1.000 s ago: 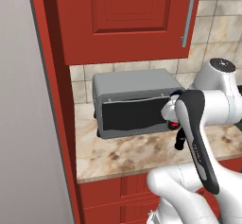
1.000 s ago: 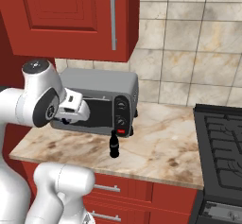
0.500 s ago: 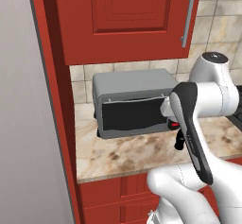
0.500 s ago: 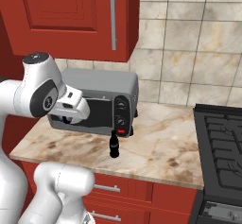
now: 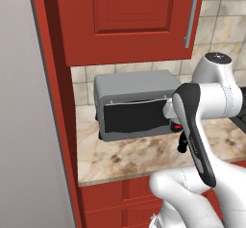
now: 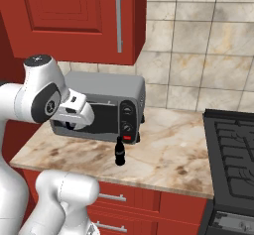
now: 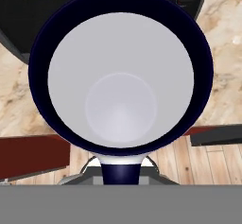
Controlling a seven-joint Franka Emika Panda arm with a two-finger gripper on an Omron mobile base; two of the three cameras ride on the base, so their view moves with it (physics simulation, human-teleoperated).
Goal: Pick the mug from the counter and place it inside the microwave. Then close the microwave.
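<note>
We see the mug held by closed fingers, its mouth facing the hand camera, above the bench, near a grey oven.

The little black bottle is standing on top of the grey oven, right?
Not quite. The bottle is standing, but not on top of the oven. It stands on the counter, just in front of the oven's knob end. The right base view shows this plainly.
</note>
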